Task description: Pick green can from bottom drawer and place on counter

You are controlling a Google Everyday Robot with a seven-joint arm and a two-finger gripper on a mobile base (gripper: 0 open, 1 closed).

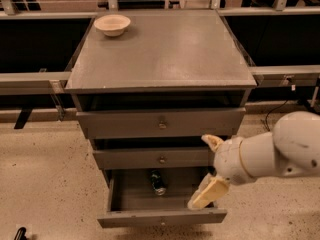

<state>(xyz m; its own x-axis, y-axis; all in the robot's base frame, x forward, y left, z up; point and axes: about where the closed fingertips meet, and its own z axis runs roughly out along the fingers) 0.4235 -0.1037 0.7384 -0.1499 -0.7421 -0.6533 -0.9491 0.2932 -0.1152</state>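
The green can [158, 182] lies in the open bottom drawer [161, 217], near the back and about the middle. The counter [165, 54] is the grey cabinet top above. My gripper [208, 168] hangs in front of the cabinet, over the drawer's right part and to the right of the can. Its two cream fingers [206, 194] stand wide apart with nothing between them. The white arm reaches in from the right.
A cream bowl [112, 24] stands at the counter's far left corner. The two upper drawers [161, 123] are nearly shut. Grey rails run left and right of the cabinet. A cable lies on the speckled floor at the right.
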